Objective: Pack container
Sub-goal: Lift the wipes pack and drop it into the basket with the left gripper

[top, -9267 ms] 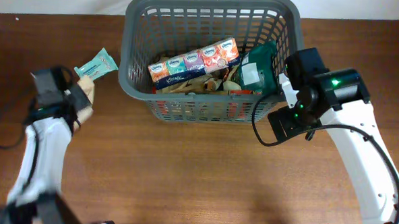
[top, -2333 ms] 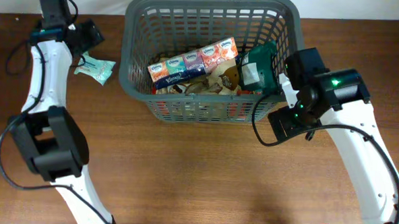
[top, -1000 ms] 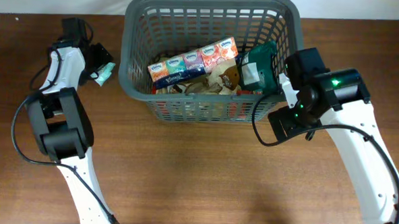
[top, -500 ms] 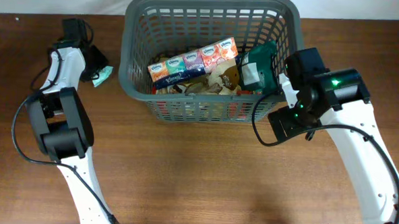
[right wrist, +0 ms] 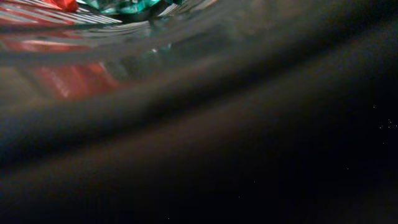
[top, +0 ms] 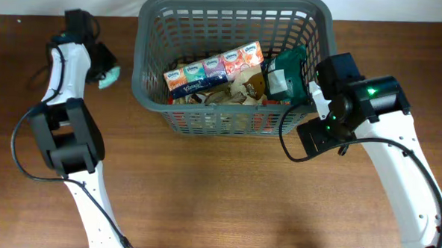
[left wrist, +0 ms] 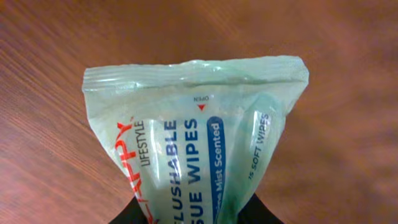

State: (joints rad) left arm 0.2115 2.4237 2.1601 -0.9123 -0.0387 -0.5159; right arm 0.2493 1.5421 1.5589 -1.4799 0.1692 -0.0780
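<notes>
Up at twelve o'clock on the table sits the container, a big grey lattice basket. It's already carrying a row of tissue packs and a green packet, all lying toward its six o'clock wall. At three o'clock, the right pincer hangs against the basket's side with its jaws spread wide. Whether it touches the rim I can't tell, because its own camera shows mostly dark blur.

Out at nine o'clock, just beside the basket, the left pincer is pinching the wipes packet by one narrow end. The step looks like a lift and carry. That soft pouch will droop, so it should rise well clear of the thick rim before it travels toward three o'clock. The best place to let go seems to be over the barer twelve o'clock half of the basket.
</notes>
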